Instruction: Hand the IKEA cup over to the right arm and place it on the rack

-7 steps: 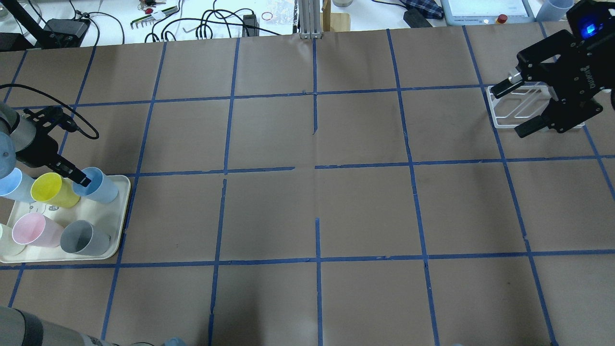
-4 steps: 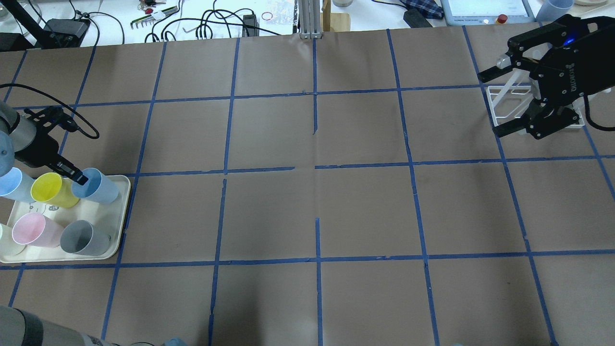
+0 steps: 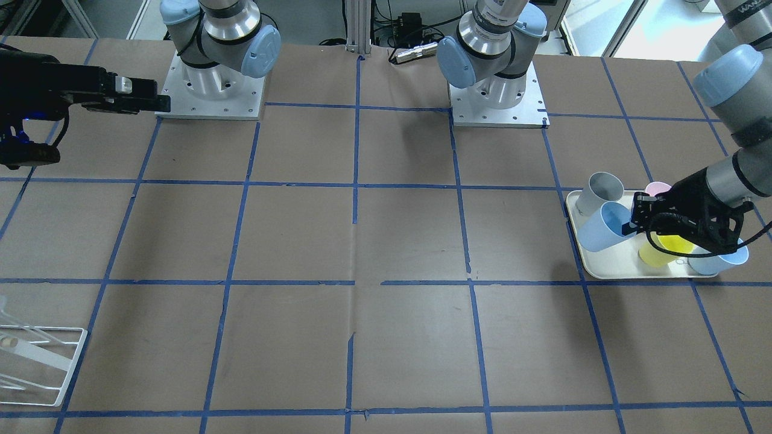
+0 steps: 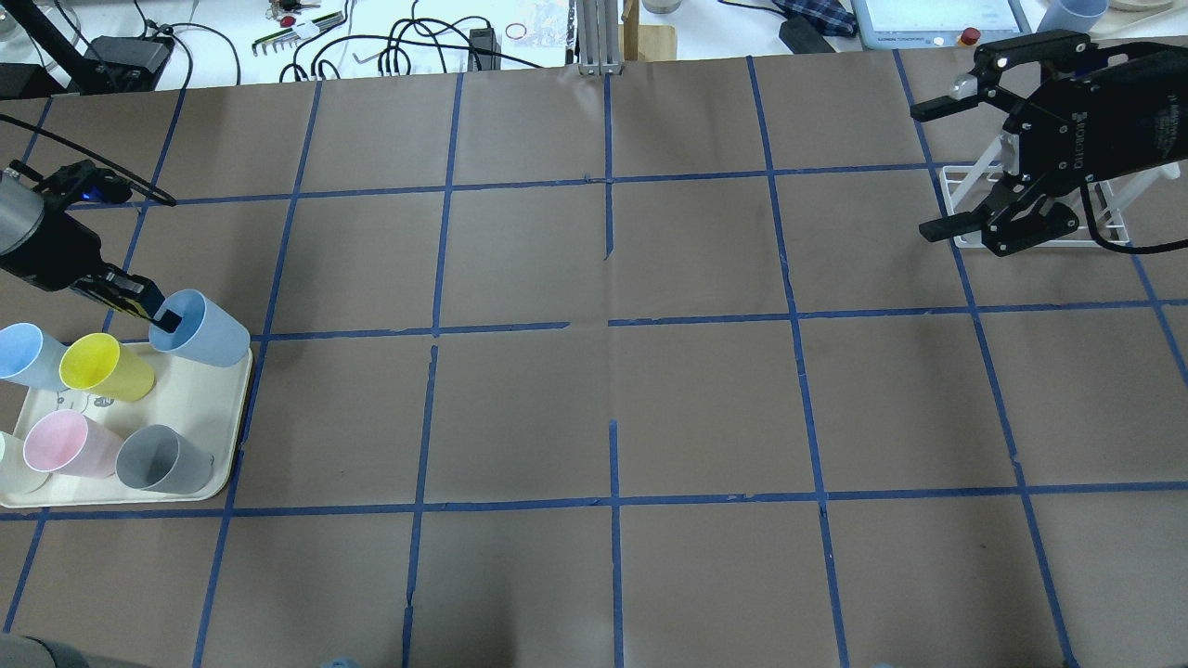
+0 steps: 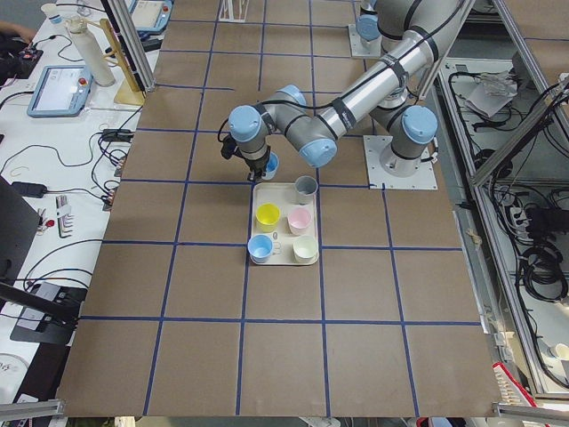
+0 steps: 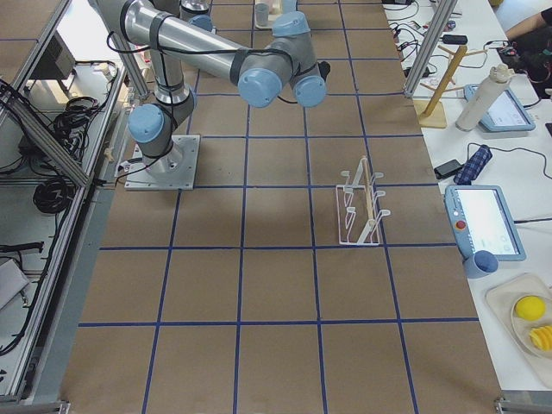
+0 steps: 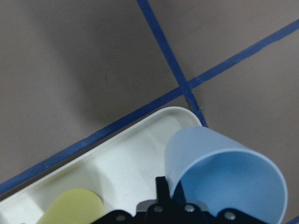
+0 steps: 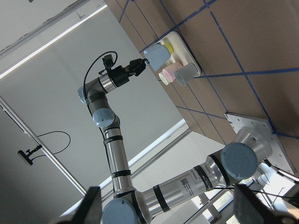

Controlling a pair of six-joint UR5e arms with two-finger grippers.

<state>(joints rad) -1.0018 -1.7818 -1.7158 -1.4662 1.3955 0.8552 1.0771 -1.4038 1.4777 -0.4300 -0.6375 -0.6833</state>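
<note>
**Left gripper [image 4: 165, 320] clamped on the IKEA cup [image 4: 200, 329], right gripper [image 4: 923, 172] spread wide**

Overhead exterior: my left gripper pinches the IKEA cup by its rim, one finger inside and one outside. The cup leans at the far corner of the cream tray [image 4: 237, 417], near the yellow cup [image 4: 107, 366]. My right gripper hangs with its jaws wide apart and nothing between them, over the white rack [image 4: 956, 199].

Exterior front-facing: the IKEA cup [image 3: 603, 228] is tilted, its mouth turned toward my left gripper [image 3: 633, 223], just beside the grey cup [image 3: 597, 190]. The rack [image 3: 36, 361] sits in from the table's edge.

Exterior left: the IKEA cup [image 5: 271, 163] hangs at the tray's far end.

Exterior right: the rack [image 6: 362, 207] stands on the table, well apart from my right arm [image 6: 259, 69].

Left wrist-mounted: the IKEA cup [image 7: 224, 172] shows its open mouth, its base over the tray's rounded corner. A black finger [image 7: 162, 186] presses on the outside of its rim.

Right wrist-mounted: far across the table, the IKEA cup [image 8: 156, 55] appears raised over the tray [image 8: 187, 51].
</note>
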